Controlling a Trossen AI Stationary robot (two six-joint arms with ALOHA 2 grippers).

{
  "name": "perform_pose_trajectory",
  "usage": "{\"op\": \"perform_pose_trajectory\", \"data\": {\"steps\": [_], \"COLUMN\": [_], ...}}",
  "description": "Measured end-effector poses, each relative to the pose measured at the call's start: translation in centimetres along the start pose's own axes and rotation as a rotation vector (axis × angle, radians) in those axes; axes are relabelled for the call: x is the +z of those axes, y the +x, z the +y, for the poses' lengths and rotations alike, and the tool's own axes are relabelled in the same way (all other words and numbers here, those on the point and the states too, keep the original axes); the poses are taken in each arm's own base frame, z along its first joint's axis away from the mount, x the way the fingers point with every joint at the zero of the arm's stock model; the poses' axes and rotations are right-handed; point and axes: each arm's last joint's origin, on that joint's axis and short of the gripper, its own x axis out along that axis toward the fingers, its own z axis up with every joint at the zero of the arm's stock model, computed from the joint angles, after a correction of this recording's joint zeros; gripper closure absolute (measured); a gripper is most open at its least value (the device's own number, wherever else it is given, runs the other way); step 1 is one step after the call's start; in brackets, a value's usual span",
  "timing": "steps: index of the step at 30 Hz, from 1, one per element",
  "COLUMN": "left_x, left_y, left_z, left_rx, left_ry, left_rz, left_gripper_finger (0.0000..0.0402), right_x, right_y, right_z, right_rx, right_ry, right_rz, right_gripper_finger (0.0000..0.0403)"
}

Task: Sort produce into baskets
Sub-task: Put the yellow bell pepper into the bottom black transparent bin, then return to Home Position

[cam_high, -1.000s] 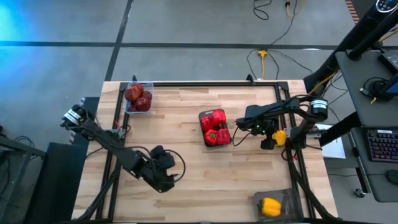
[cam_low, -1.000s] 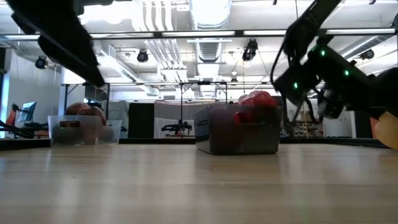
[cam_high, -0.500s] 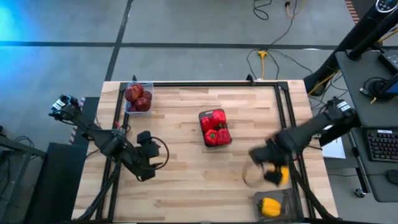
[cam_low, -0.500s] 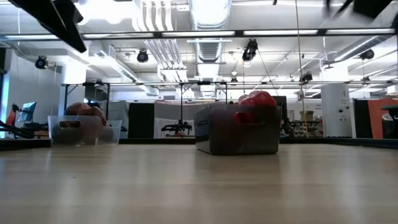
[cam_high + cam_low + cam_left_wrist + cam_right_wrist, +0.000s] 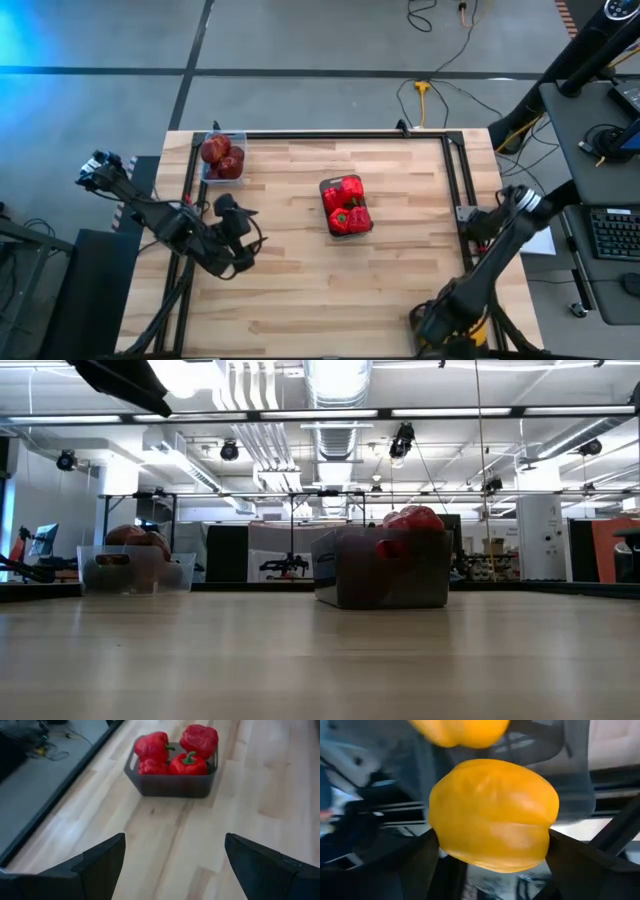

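Second yellow pepper (image 5: 460, 731) cut off by the edge; basket beneath blurred.

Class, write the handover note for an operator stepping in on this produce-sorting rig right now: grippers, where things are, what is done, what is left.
Right gripper: letting go of a yellow bell pepper, over the dark grey plastic basket at the table's near right corner; a second yellow pepper already lies inside.
Left gripper: open, empty, waiting over the table's left side.
Done: dark red apples sit in the clear plastic bin at the far left; red bell peppers fill the centre dark plastic basket.
Left: finish releasing the pepper into the corner basket. No loose produce shows on the wooden table.
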Motion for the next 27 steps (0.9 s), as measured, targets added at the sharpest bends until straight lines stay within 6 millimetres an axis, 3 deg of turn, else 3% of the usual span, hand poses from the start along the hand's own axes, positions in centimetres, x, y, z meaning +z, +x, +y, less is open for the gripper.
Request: {"op": "perform_pose_trajectory", "data": {"steps": [8, 14, 17, 22, 27], "left_x": [0.0, 0.4, 0.6, -0.5, -3.0], "left_y": [-2.2, -3.9, -4.5, -4.7, -3.7], "left_z": [2.2, 4.2, 5.0, 6.7, 7.6], "left_rx": [-0.097, -0.152, -0.155, -0.056, -0.075], "left_ry": [-0.044, -0.119, -0.121, -0.091, -0.179], "left_rz": [0.001, -0.064, -0.108, -0.203, -0.274], "left_gripper_finger": [0.0078, 0.0078, 0.0078, 0.0078, 0.0078], "right_x": [3.0, 2.8, 2.3, 2.9, 5.4], "right_y": [2.0, 1.5, -1.1, -6.7, -10.2], "right_z": [-0.1, -0.6, -0.5, -1.1, -3.1], "right_rx": [-0.106, -0.107, -0.072, -0.046, -0.291], "right_ry": [-0.076, -0.086, -0.093, -0.151, -0.368], "right_rz": [-0.004, 0.060, 0.008, -0.291, -0.594], "right_gripper_finger": [0.0043, 0.0040, 0.0039, 0.0039, 0.0040]}}
